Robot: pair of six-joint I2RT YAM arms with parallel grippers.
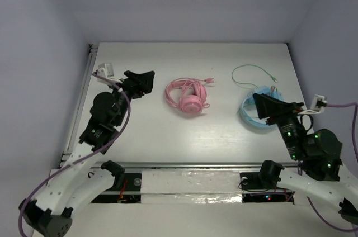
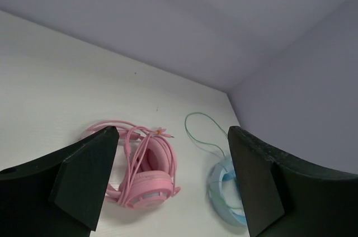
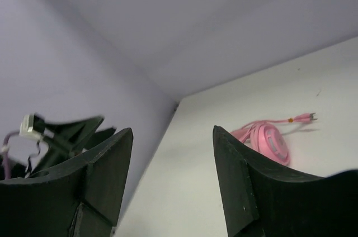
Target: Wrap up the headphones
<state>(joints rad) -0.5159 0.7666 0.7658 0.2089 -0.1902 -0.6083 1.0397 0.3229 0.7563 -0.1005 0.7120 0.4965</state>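
Observation:
The pink headphones (image 1: 189, 97) lie folded mid-table with their thin pink cable looped over the ear cups and the plug end (image 1: 210, 80) sticking out to the right. My left gripper (image 1: 143, 81) hovers just left of them, open and holding nothing. In the left wrist view the headphones (image 2: 146, 171) sit between and beyond the spread fingers of the left gripper (image 2: 172, 150). My right gripper (image 1: 266, 106) is far to the right, apart from them. In the right wrist view the right gripper (image 3: 172, 142) is open and empty, with the headphones (image 3: 269, 140) in the distance.
Light blue headphones (image 1: 253, 117) lie under the right gripper, their green cable (image 1: 250, 75) curling toward the back. They also show in the left wrist view, the blue headphones (image 2: 224, 188) by the right finger. Walls enclose the table (image 1: 168, 131) on three sides.

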